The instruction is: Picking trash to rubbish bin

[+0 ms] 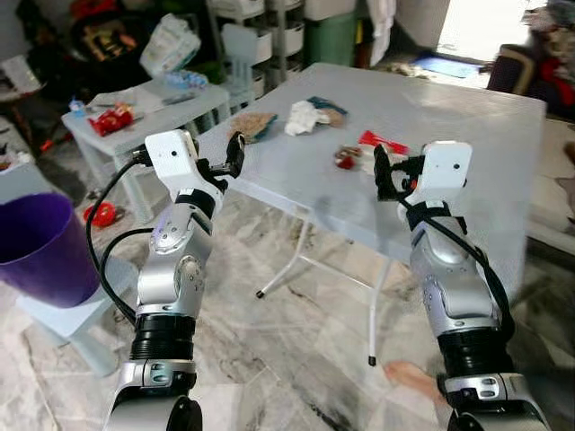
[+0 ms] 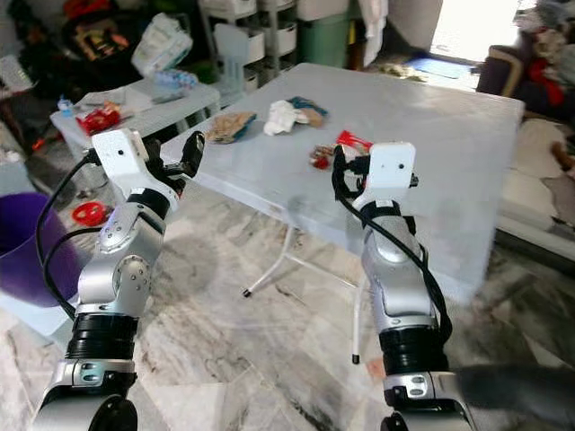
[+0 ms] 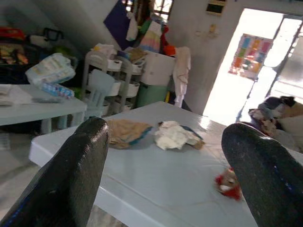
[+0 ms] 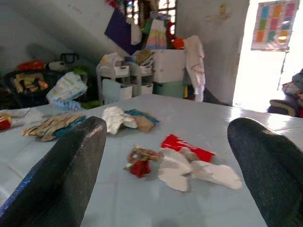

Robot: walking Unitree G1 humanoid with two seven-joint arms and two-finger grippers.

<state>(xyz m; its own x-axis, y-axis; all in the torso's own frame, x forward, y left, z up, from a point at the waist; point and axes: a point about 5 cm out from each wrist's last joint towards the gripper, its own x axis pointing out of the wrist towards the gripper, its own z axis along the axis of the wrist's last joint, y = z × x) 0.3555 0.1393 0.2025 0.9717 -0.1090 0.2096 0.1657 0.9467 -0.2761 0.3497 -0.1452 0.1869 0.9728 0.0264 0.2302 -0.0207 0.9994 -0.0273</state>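
Note:
Trash lies on the grey folding table [image 1: 467, 135]: a brown crumpled wrapper [image 1: 252, 124], a white tissue wad on blue and brown scraps [image 1: 310, 115], and a red wrapper with white scraps [image 1: 364, 148]. My left gripper [image 1: 235, 153] hovers open at the table's near left corner, short of the brown wrapper [image 3: 125, 132]. Over the table's front edge my right gripper [image 1: 382, 175] is open, with the red wrapper and white scraps [image 4: 182, 161] just ahead of it. Both grippers hold nothing. A purple rubbish bin [image 1: 40, 247] stands on a small pale stool at the far left.
A small pale table [image 1: 153, 108] with red items stands behind my left arm. White shelves [image 1: 260, 40] and a green bin [image 1: 331, 36] line the back. A red object [image 1: 103, 214] lies on the marble floor. The folding table's thin legs [image 1: 296, 260] stand between my arms.

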